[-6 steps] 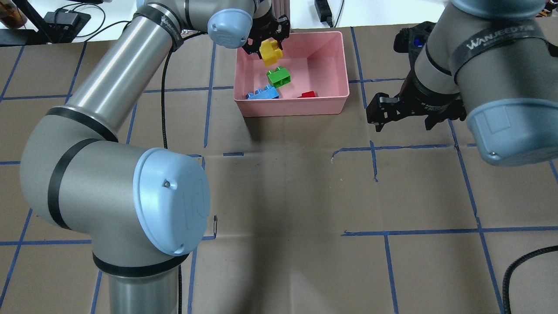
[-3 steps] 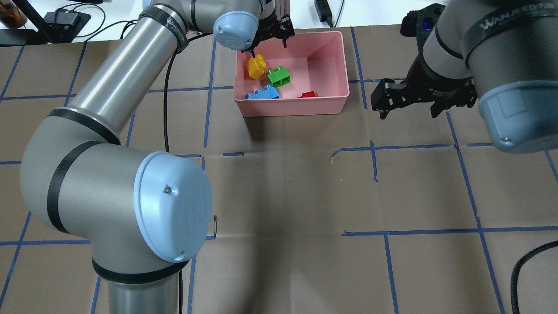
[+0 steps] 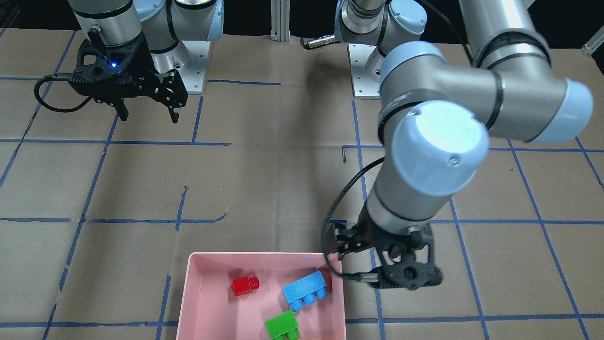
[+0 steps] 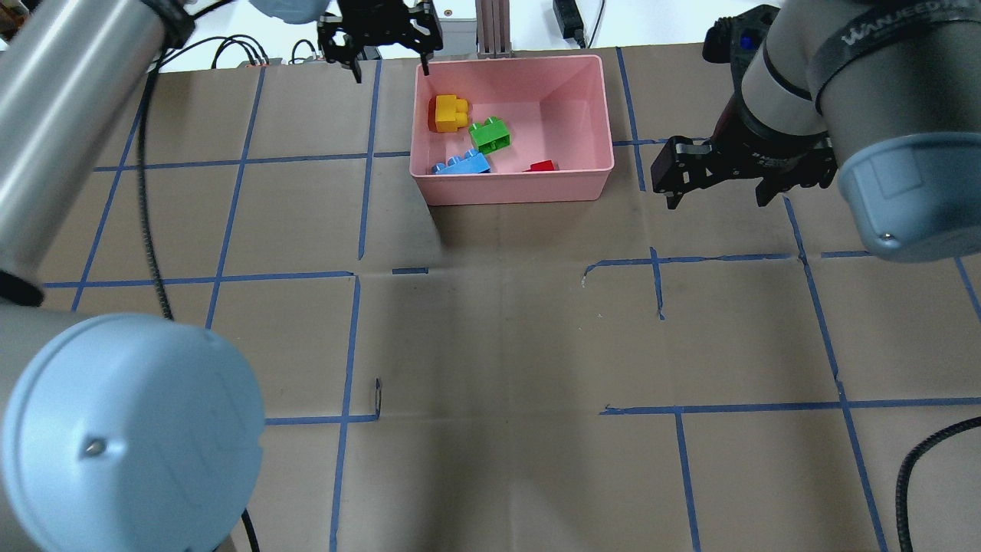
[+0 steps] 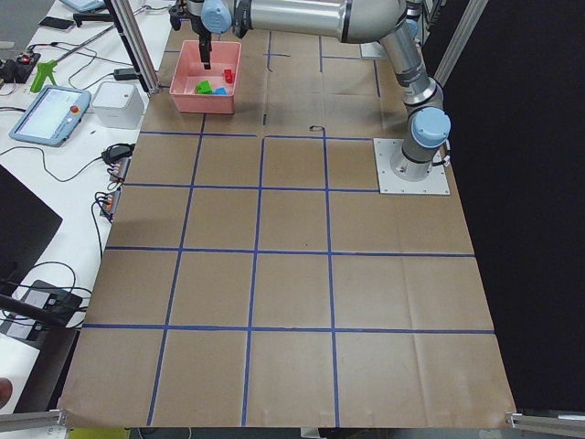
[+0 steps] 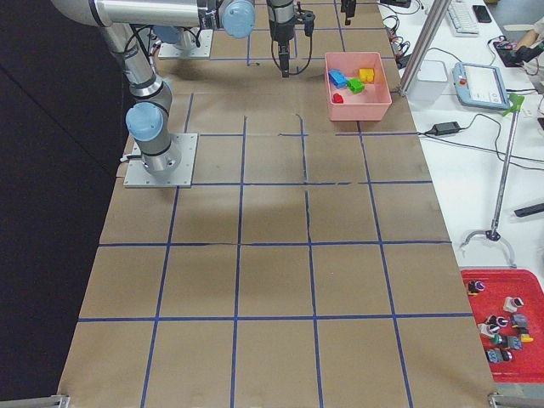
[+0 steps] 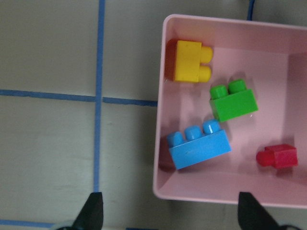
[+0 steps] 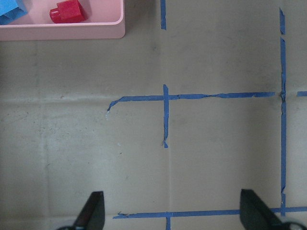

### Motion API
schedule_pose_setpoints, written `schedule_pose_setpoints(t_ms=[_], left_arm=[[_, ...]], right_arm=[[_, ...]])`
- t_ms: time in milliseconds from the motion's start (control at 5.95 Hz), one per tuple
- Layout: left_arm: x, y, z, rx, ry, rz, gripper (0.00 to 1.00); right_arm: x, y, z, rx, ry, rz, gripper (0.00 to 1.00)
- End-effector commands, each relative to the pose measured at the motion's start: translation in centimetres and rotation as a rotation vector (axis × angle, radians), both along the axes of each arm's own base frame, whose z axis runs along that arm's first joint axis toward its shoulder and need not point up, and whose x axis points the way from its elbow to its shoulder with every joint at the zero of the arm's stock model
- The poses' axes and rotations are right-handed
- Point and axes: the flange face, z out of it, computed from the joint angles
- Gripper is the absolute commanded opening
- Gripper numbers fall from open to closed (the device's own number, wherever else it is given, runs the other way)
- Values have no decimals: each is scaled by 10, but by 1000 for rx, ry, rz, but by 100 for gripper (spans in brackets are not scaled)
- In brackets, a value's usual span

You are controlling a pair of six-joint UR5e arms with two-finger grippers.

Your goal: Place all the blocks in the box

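Note:
The pink box (image 4: 512,188) stands at the table's far middle. In it lie the yellow block (image 4: 450,113), green block (image 4: 490,135), light-blue block (image 4: 462,165) and red block (image 4: 542,165). The left wrist view shows all four: yellow (image 7: 189,61), green (image 7: 233,100), blue (image 7: 198,148), red (image 7: 278,156). My left gripper (image 4: 391,73) is open and empty, raised over the box's far-left corner. My right gripper (image 4: 716,201) is open and empty, above the table right of the box. The front view cuts off the yellow block.
The table is brown paper with a blue tape grid (image 4: 659,261). An aluminium post (image 4: 490,23) and cables stand just behind the box. A red parts tray (image 6: 501,319) and tablets lie on the side bench.
My left gripper let go of the yellow block, which now lies in the box's far-left corner. The gripper then drew back to the left. The right arm rose slightly.

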Motion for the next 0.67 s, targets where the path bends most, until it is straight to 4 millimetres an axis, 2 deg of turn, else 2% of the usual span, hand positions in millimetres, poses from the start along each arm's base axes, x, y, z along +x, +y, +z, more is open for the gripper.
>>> schedule_pose_setpoints(t_ms=[0,168,336,504], left_arm=[[54,89,39,22,-4,-90,99],[67,133,57,5,1,-110,99],[84,157,77,-27,-5,-145,99],[92,165,83,-36,-6,-132,99]], right_arm=[[2,-8,-10,0,14,-3,100],[3,-16,-18,24,9,-2,100],[3,-18,-15,20,7,0,100],[3,-20,-4,-1,9,4,100]])
